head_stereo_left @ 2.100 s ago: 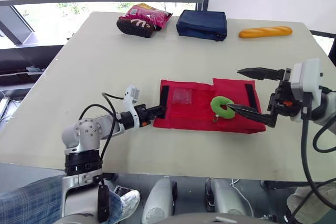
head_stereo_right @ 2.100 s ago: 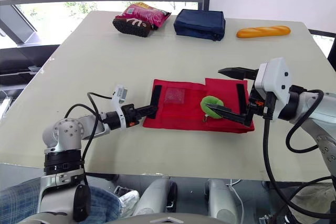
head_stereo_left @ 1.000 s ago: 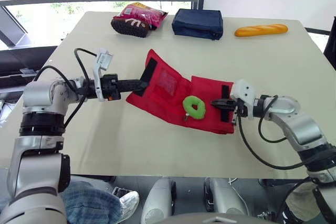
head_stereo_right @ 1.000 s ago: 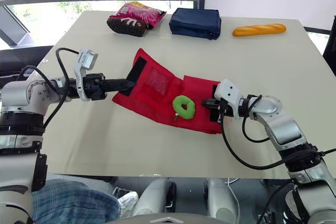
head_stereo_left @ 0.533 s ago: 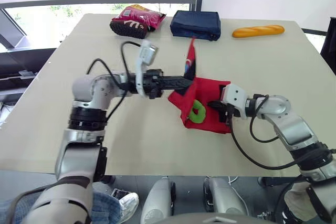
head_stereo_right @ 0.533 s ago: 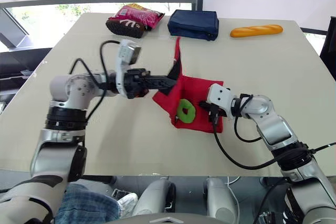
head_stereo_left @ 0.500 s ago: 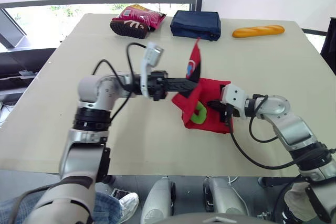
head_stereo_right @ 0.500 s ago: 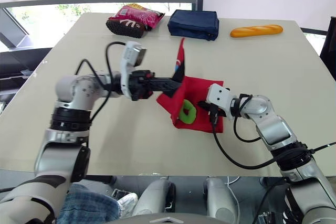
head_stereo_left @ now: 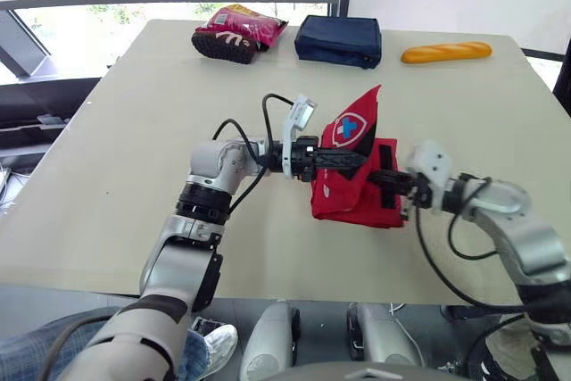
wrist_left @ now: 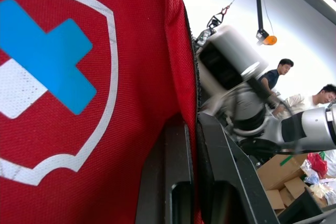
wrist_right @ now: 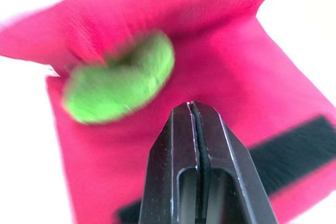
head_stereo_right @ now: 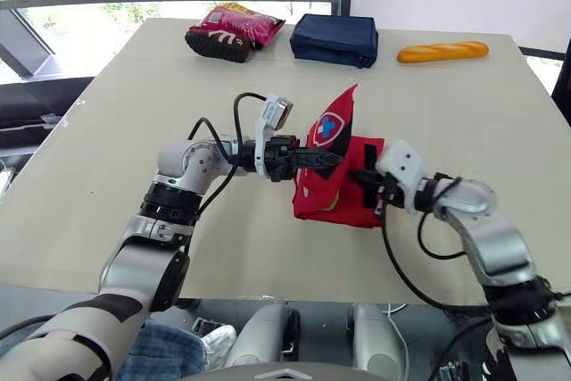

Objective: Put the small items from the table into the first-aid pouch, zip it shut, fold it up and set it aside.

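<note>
Folding is under way. The red fabric first-aid pouch (head_stereo_left: 350, 192) lies near the middle of the pale tabletop (head_stereo_left: 143, 131). One flap stands up from it and tips over toward the robot's right, showing its white shield and blue cross.

The left tool (head_stereo_left: 359, 160) is clamped on that raised flap, and the wrist view shows red cloth pinched between its two fingers. The right tool (head_stereo_right: 364, 178) is at the pouch's right-hand end with its fingers pressed together and nothing between them. Its tips sit low over the flat panel, just beside a black hook-and-loop strip (wrist_right: 294, 142), as if to pin that end down. I can't tell whether they actually touch the cloth.

A fuzzy green ring (wrist_right: 121, 85) lies on the flat panel under the lifted flap, so it looks about to be folded inside. I can't tell whether it is in a pocket or loose, and no zip is visible, so I can't confirm the zipping step.

Well beyond the pouch, along the far edge, sit a pink snack packet (head_stereo_left: 239, 31), a navy zipped bag (head_stereo_left: 340, 39) and an orange bread-shaped loaf (head_stereo_left: 446, 53). By my reckoning they are not part of the packing.

What is left, as I judge it, is to lay the flap down flat, close the fold and move the bundle aside.
</note>
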`<state>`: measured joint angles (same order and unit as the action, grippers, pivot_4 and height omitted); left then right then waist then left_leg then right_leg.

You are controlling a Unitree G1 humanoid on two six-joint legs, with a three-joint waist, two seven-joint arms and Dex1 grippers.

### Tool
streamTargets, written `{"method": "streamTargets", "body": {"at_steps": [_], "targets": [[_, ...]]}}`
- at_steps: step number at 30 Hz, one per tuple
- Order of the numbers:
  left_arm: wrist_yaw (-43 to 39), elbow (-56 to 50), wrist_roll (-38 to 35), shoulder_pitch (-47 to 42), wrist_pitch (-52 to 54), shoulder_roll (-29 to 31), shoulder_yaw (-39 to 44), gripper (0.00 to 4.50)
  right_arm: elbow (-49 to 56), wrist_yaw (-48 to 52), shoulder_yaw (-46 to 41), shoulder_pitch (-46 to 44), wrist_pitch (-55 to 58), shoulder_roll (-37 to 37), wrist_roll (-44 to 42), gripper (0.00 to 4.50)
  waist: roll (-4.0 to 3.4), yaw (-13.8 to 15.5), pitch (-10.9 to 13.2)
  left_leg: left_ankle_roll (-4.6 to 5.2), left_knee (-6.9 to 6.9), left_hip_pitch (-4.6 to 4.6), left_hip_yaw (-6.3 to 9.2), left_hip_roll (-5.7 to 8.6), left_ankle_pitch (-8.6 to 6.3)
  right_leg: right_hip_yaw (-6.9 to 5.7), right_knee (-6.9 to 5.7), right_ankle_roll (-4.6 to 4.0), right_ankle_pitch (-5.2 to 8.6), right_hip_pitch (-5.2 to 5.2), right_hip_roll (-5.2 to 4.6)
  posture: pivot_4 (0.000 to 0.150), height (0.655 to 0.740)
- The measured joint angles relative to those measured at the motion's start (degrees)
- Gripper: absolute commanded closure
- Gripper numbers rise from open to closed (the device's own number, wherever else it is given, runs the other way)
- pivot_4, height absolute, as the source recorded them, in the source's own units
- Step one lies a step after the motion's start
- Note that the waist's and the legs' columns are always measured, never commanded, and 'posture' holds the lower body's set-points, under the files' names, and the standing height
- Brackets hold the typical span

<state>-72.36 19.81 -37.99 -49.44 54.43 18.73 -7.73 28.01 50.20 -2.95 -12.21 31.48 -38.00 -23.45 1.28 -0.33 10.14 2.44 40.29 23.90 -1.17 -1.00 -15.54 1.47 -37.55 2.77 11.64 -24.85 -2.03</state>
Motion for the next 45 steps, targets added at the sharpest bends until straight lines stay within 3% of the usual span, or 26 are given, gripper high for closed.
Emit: {"method": "streamTargets", "body": {"at_steps": [5, 6, 9, 14, 15, 16, 18, 25, 26, 45], "targets": [[-0.2, 1.7, 1.9, 0.0, -1.3, -2.0, -1.6, 4.5, 8.3, 1.7, -17.0, 10.9, 4.5, -6.0, -9.1, 4.45, -0.03, 0.4, 0.0, 0.0, -0.01, -0.05, -0.02, 0.03, 0.0, 0.0, 0.06, 0.16, 0.12, 0.06, 0.0, 0.15, 0.7164], [-0.2, 2.2, 2.3, 0.1, -1.4, -2.2, -1.8, 4.5, 9.3, 1.7, -20.9, 12.5, 5.6, -6.9, -10.9, 4.23, -0.02, 0.4, 0.0, 0.0, 0.0, -0.06, -0.01, 0.02, 0.0, 0.01, 0.05, 0.17, 0.12, 0.07, 0.0, 0.15, 0.7164], [1.5, 4.9, 3.9, -0.4, -2.1, -4.6, -1.8, 4.5, 13.6, 1.4, -31.2, 17.2, 8.4, -8.5, -16.4, 3.19, -0.03, 0.3, 0.0, 0.0, 0.0, -0.1, 0.0, -0.01, 0.0, 0.0, 0.04, 0.18, 0.13, 0.07, 0.04, 0.15, 0.7164], [3.6, 10.3, 7.6, -1.9, -4.3, -7.0, -2.3, 4.5, 17.5, 0.5, -40.5, 25.5, 9.5, -7.7, -20.2, 0.66, -0.03, 0.6, 0.0, 0.0, -0.01, -0.07, -0.01, 0.02, 0.0, 0.01, 0.07, 0.2, 0.15, 0.08, 0.03, 0.15, 0.7164], [3.8, 10.9, 7.8, -2.1, -4.6, -7.3, -2.3, 4.5, 17.6, 0.5, -40.8, 26.3, 9.4, -7.5, -20.2, 0.37, -0.03, 0.7, 0.0, 0.0, -0.01, -0.07, -0.01, 0.02, 0.0, 0.01, 0.08, 0.18, 0.16, 0.08, 0.03, 0.15, 0.7164], [4.1, 12.7, 8.7, -2.7, -5.5, -8.3, -2.2, 4.16, 17.7, 0.6, -41.0, 28.4, 8.6, -6.9, -20.0, 0.0, -0.03, 0.9, 0.0, 0.0, 0.0, -0.08, -0.01, 0.03, 0.0, 0.01, 0.12, 0.16, 0.18, 0.1, 0.02, 0.15, 0.7164], [4.5, 15.2, 9.8, -3.6, -6.8, -9.5, -2.2, 3.53, 17.5, 0.9, -41.0, 30.4, 7.0, -6.6, -18.8, 0.0, -0.03, 1.0, 0.0, 0.01, -0.01, -0.07, -0.04, 0.04, 0.0, 0.03, 0.14, 0.06, 0.24, 0.1, 0.02, 0.15, 0.7164], [4.6, 19.3, 11.5, -5.8, -10.3, -12.6, -1.6, 0.24, 15.7, 3.4, -40.9, 35.7, 1.4, -6.8, -13.4, 0.0, -0.02, 1.2, 0.0, 0.01, -0.01, -0.09, -0.01, 0.14, -0.01, 0.02, 0.17, 0.06, 0.25, 0.13, 0.02, 0.15, 0.7164], [4.6, 19.4, 11.6, -6.0, -10.5, -12.8, -1.6, 0.06, 15.7, 3.4, -40.9, 35.7, 1.1, -6.8, -13.3, 0.0, -0.02, 1.1, 0.0, 0.01, 0.0, -0.11, -0.01, 0.14, -0.01, 0.02, 0.17, 0.06, 0.26, 0.15, 0.02, 0.15, 0.7164], [-0.6, 16.3, 11.8, -2.0, -9.0, -13.9, -1.2, 0.06, 14.1, 1.9, -41.3, 32.3, -0.4, -8.1, -16.0, 0.0, -0.06, 1.1, -0.1, 0.02, -0.01, -0.09, 0.03, 0.06, -0.01, -0.02, 0.2, 0.02, 0.27, 0.17, 0.01, 0.15, 0.7164]]}}
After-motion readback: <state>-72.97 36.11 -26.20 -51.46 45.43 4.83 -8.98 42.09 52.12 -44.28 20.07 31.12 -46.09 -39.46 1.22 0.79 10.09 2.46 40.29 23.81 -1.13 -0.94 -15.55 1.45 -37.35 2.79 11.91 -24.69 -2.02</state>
